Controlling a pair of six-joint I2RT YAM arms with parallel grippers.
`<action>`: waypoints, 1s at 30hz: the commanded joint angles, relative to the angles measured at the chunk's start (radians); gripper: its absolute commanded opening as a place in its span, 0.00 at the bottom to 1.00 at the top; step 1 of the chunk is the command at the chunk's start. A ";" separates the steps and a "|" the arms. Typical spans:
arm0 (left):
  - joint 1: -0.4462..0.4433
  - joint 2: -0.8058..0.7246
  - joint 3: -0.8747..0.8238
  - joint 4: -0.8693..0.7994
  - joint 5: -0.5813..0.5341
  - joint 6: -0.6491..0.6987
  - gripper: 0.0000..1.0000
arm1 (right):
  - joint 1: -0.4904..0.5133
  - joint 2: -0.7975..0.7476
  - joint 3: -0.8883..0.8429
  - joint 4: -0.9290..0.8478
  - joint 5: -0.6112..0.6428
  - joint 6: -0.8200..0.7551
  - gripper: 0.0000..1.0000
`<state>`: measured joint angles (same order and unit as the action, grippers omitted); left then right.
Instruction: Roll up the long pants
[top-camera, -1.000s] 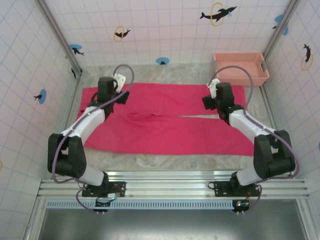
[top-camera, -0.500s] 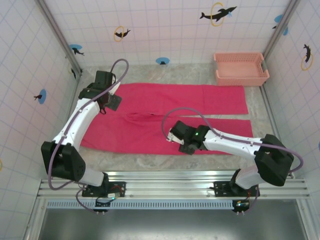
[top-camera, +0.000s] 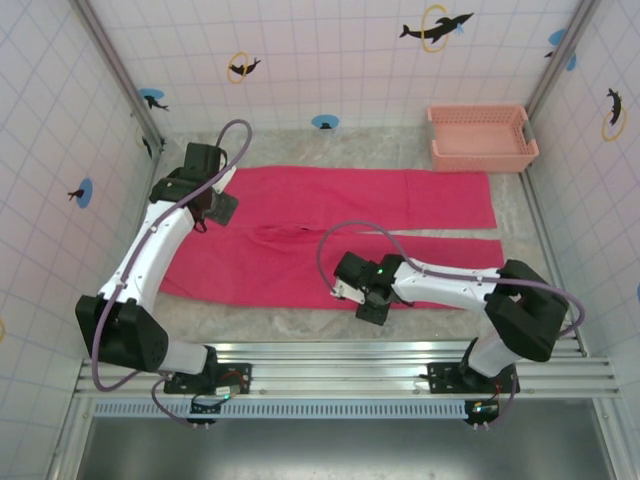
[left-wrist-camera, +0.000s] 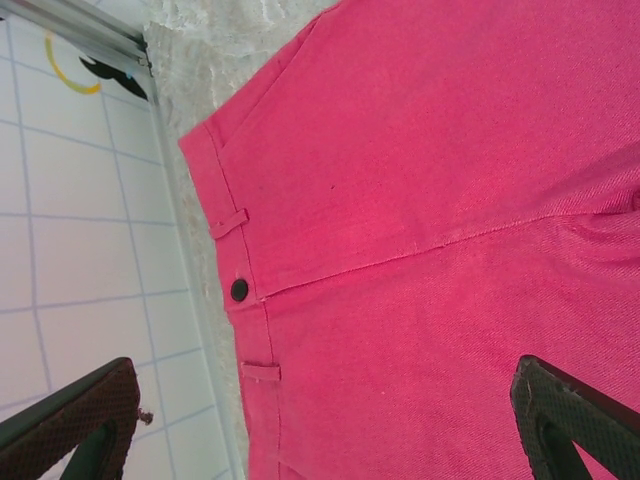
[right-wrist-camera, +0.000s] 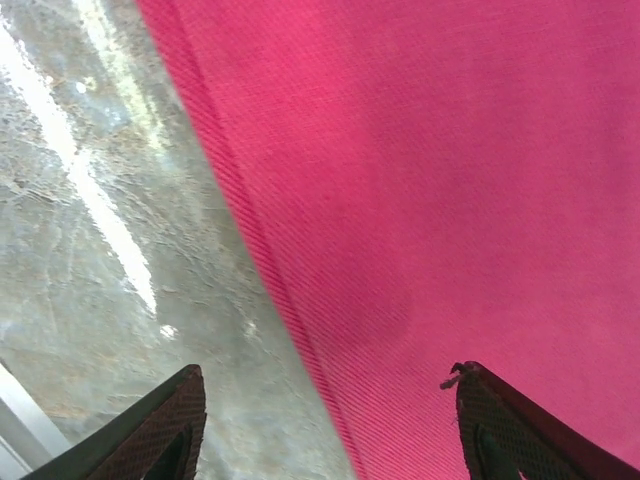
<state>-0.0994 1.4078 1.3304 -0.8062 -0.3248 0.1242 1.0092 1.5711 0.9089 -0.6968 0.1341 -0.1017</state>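
both open, empty: left gripper (left-wrist-camera: 322, 405) over long pants (left-wrist-camera: 420, 200), right gripper (right-wrist-camera: 328, 388) astride their edge.

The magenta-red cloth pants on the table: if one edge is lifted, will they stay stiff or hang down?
Probably floppy: the magenta-red cloth pants lie flat with soft creases at the crotch. Their ribbed weave, seen in the right wrist view, looks grippy rather than slippery.

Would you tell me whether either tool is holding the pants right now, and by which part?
Nothing is held. The left tool is open above the waistband of the long pants; the right tool is open astride their near edge.
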 joint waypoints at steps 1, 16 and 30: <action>-0.003 -0.033 -0.010 -0.012 -0.023 0.006 0.97 | 0.009 0.066 0.049 -0.039 -0.079 0.020 0.64; -0.004 -0.059 -0.038 0.013 0.031 0.003 0.97 | -0.006 0.231 0.136 -0.072 -0.047 0.030 0.37; -0.002 -0.091 -0.077 0.036 0.057 0.012 0.97 | -0.021 0.209 0.204 -0.071 0.096 0.048 0.07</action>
<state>-0.0994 1.3575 1.2678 -0.7792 -0.2844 0.1276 0.9981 1.7763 1.0767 -0.7708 0.1730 -0.0586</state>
